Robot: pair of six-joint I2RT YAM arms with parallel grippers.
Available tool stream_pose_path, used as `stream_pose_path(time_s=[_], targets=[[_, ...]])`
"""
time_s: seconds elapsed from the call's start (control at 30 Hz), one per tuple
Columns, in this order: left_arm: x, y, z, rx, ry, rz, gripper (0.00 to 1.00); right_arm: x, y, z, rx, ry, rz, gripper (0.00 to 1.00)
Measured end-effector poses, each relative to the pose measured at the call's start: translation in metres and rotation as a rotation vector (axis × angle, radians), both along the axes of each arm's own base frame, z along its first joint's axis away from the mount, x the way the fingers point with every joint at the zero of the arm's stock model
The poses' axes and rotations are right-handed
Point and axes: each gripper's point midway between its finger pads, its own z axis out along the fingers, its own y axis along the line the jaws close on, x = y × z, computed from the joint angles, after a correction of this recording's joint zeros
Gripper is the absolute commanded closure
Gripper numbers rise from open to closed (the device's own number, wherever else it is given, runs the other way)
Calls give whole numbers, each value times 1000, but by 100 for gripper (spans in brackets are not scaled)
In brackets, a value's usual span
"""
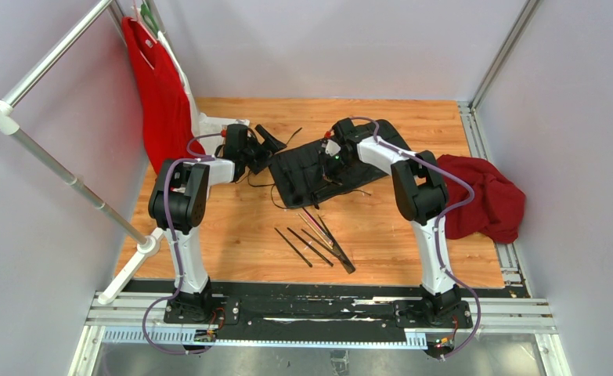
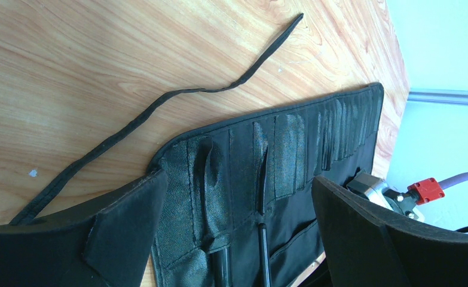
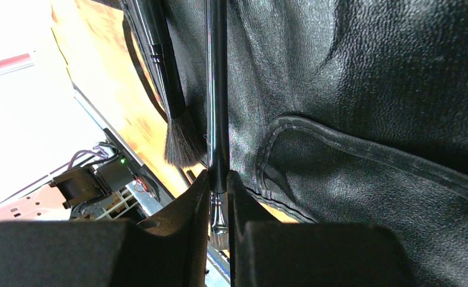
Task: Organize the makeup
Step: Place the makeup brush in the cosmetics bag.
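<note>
The black slotted roll [image 1: 299, 186] lies unrolled at the table's middle. My right gripper [image 3: 218, 179] is shut on a thin black makeup brush [image 3: 217, 107], whose bristle end sits between the fingers; its shaft runs up along the roll [image 3: 369, 89]. Beside it lies a second brush with fluffy bristles [image 3: 174, 140]. In the top view the right gripper [image 1: 328, 164] is over the roll. My left gripper [image 2: 236, 182] stands open at the roll's left edge, over two black brushes [image 2: 262, 239] tucked in slots. Several loose brushes [image 1: 311, 239] lie nearer the arms.
A dark red cloth [image 1: 487, 196] is heaped at the right edge. A red garment [image 1: 158, 94] hangs on a white rack [image 1: 60, 168] at the left. The roll's black cord [image 2: 159, 104] trails over the wood.
</note>
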Motion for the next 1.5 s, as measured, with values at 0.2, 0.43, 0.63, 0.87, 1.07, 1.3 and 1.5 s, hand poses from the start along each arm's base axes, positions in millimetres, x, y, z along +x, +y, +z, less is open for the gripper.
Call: stream_pose_path(time_s=[0.2,0.43,0.63,0.87,1.07,1.3,1.5], targets=[[0,0,0,0,0,0,2,0,0,0,1,-1,0,99],[0,0,0,0,0,0,2,1,1,2,4,-3,1,99],[0,0,0,0,0,0,2,5,3,6,12,-17,1,99],[0,0,0,0,0,0,2,8,5,9,23,-25,4,99],[0,0,0,0,0,0,2,8,5,9,23,-25,4,99],[0,0,0,0,0,0,2,8,5,9,23,-25,4,99],[0,0,0,0,0,0,2,7,5,8,23,-24,4,99]])
